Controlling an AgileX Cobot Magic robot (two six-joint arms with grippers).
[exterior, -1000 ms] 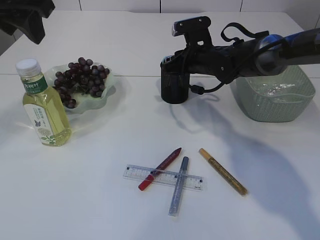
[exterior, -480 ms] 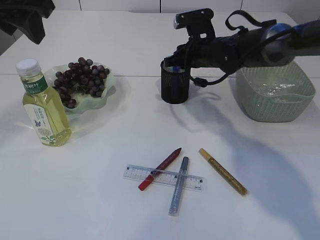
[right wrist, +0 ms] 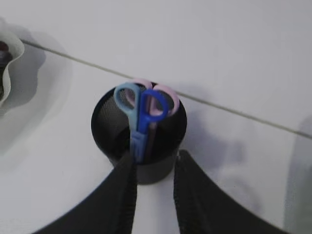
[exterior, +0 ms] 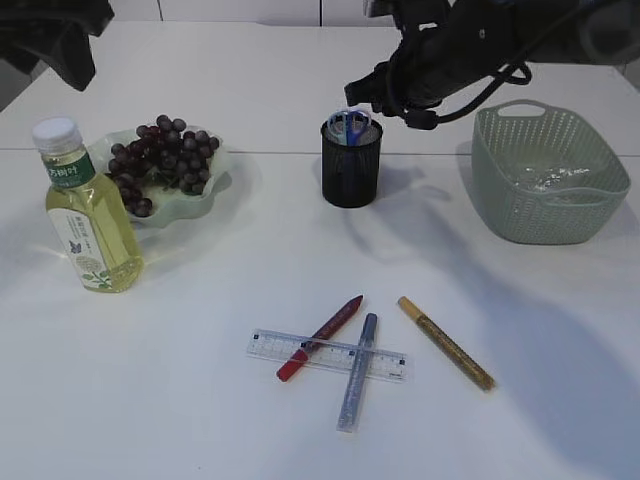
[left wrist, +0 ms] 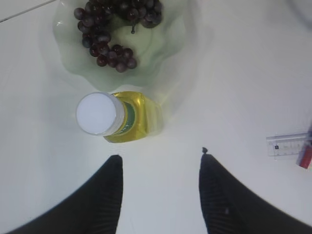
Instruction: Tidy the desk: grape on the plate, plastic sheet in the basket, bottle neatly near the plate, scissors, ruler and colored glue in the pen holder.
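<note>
The black mesh pen holder (exterior: 351, 170) holds the scissors (exterior: 349, 124), blue and pink handles up; both show in the right wrist view, holder (right wrist: 161, 168) and scissors (right wrist: 144, 105). My right gripper (right wrist: 153, 161) is open and empty, above the holder. The clear ruler (exterior: 328, 355), a red glue pen (exterior: 320, 323), a silver glue pen (exterior: 358, 371) and a gold glue pen (exterior: 445, 342) lie on the table in front. Grapes (exterior: 160, 160) lie on the green plate (exterior: 215, 185). The yellow bottle (exterior: 88, 215) stands beside it. My left gripper (left wrist: 161, 161) is open, high above the bottle (left wrist: 114, 117).
A green mesh basket (exterior: 545, 180) at the right holds the plastic sheet (exterior: 540, 180). The silver pen lies across the ruler, the red pen on its left part. A table seam runs behind the holder.
My right arm has risen from the pen holder and drawn back; the scissors now stand in the holder, let go. The left arm has not moved.
</note>
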